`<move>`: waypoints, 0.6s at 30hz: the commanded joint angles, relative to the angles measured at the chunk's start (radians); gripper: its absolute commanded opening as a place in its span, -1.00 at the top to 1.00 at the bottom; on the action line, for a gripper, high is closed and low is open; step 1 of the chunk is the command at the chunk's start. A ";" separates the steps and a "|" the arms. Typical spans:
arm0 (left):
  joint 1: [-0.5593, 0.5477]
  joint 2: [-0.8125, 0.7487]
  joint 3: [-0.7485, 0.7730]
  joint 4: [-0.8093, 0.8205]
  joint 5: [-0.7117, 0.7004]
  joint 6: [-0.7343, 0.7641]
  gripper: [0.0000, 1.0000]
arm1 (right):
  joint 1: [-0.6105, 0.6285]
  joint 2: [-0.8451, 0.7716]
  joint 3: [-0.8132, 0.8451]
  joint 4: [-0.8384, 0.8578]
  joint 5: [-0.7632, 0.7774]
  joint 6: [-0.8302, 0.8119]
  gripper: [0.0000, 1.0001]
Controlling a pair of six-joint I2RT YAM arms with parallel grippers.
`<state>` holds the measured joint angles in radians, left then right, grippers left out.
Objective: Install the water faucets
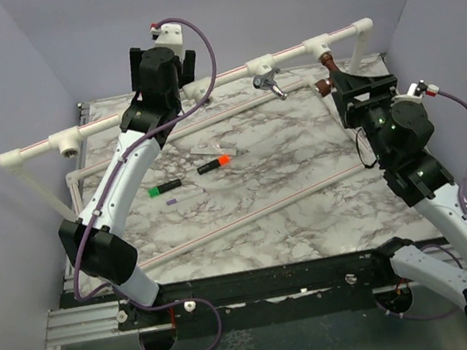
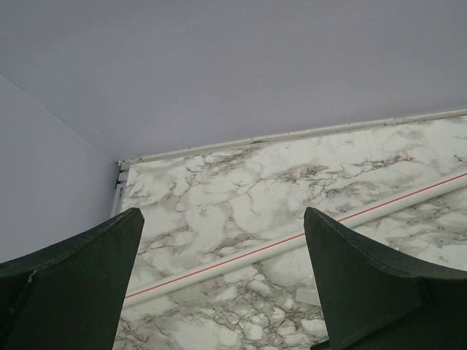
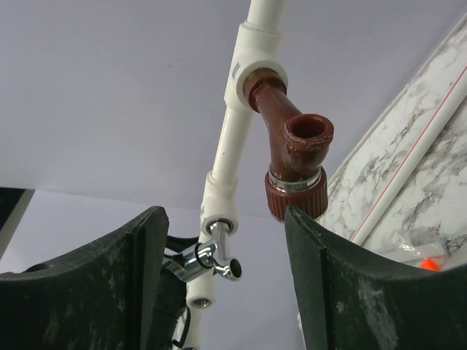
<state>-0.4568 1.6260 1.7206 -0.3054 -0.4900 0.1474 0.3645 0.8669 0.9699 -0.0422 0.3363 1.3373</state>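
Lavender walls, grey-veined marble tabletop, long white plastic pipe across the back. Left gripper spread wide over marble. Right gripper spread too, with the reddish-brown copper tap screwed into its tee between the fingertips, contact unclear. Shiny chrome tap beyond, half-hidden by a finger.

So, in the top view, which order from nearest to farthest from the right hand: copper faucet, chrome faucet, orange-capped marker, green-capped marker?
1. copper faucet, just at the right hand, on the pipe.
2. chrome faucet, further left on the pipe.
3. orange-capped marker, mid-table.
4. green-capped marker, further left.
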 commanded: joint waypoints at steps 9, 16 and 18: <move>-0.052 0.039 -0.049 -0.089 0.122 -0.072 -0.85 | 0.008 -0.110 0.039 -0.219 0.011 -0.392 -0.41; -0.052 0.038 -0.049 -0.089 0.123 -0.072 -0.85 | 0.009 -0.116 0.069 -0.172 -0.065 -0.867 -0.41; -0.052 0.038 -0.050 -0.089 0.123 -0.072 -0.85 | 0.008 -0.115 0.080 -0.168 -0.089 -0.998 -0.42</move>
<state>-0.4568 1.6257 1.7203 -0.3050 -0.4900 0.1471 0.3676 0.7597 1.0149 -0.2256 0.3134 0.7025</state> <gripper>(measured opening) 0.923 0.707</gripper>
